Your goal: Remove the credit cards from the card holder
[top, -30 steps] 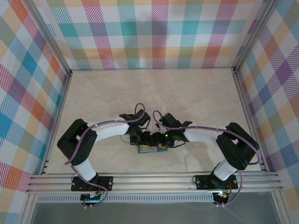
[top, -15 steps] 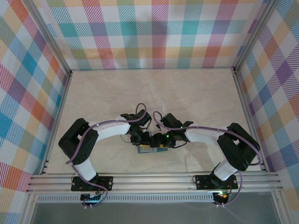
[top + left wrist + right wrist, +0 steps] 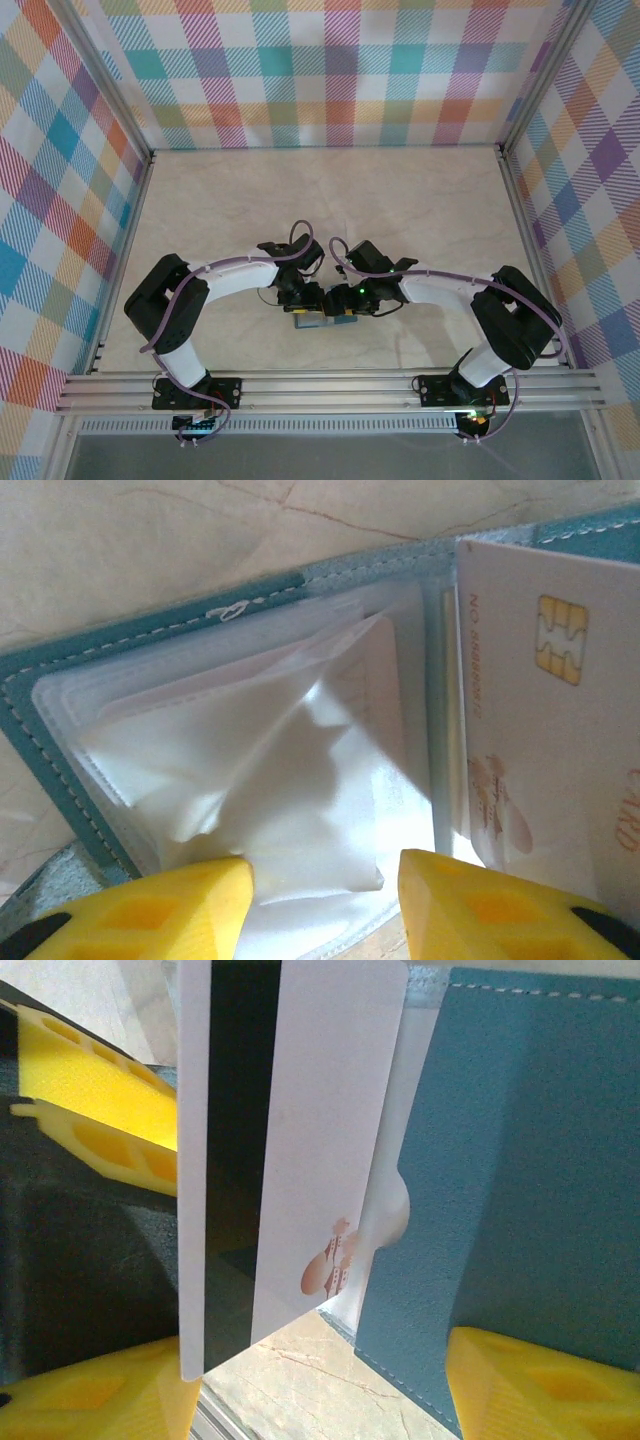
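Plaid walls (image 3: 340,70) ring marbled tabletop (image 3: 420,200) bearing card holder (image 3: 318,322).

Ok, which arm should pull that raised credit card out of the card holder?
Right, probably: the right tool straddles the upright credit card sticking out of the card holder; the left tool sits open over the clear sleeves.

Arms (image 3: 240,275) crowd card holder (image 3: 314,323), far table (image 3: 330,200) free
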Tool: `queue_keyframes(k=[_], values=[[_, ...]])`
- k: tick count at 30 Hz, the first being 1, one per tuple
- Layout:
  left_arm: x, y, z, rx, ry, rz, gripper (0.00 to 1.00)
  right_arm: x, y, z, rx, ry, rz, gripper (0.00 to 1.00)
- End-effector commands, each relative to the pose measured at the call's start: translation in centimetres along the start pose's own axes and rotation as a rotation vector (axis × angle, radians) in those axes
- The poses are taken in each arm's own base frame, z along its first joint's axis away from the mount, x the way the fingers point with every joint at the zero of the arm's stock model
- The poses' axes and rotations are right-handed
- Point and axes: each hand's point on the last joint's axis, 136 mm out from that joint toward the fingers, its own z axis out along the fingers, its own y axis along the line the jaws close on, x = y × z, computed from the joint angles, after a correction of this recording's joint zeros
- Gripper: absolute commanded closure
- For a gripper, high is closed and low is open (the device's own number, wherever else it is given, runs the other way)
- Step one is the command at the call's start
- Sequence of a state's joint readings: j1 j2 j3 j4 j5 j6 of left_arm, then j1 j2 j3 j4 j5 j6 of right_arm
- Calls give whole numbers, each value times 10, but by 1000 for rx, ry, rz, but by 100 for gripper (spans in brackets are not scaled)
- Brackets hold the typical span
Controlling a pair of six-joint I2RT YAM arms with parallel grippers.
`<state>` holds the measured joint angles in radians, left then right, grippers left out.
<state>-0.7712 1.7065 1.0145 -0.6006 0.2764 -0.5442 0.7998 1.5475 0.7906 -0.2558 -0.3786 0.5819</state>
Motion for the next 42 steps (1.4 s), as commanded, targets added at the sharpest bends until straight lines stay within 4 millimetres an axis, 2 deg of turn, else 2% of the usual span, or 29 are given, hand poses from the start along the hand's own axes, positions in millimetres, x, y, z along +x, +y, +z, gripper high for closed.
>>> queue_keyframes(k=[1,2,4,9,18,23,30,36,42], values=[[2,-12,6,27,14,19,66,-10,17,4,-35,-21,-64,33],[2,-10,6,17,14,19,72,-10,16,5,-34,-20,-62,34],[3,-6,4,-4,7,21,78,-10,14,6,-26,-19,-52,38],[2,-2,1,-30,-2,27,86,-13,13,4,-16,-28,-38,56],[2,0,-1,-39,-8,26,90,-15,4,-8,40,-70,-10,73],[3,2,-6,-46,-26,25,90,-17,4,-6,40,-58,9,85],[3,7,-20,-60,-63,21,90,-17,-2,-6,75,-56,39,93],[2,22,-41,-62,-129,-20,89,-20,0,-31,118,-117,8,97],[3,45,-62,-65,-190,-71,87,-31,11,-54,137,-160,-133,98]])
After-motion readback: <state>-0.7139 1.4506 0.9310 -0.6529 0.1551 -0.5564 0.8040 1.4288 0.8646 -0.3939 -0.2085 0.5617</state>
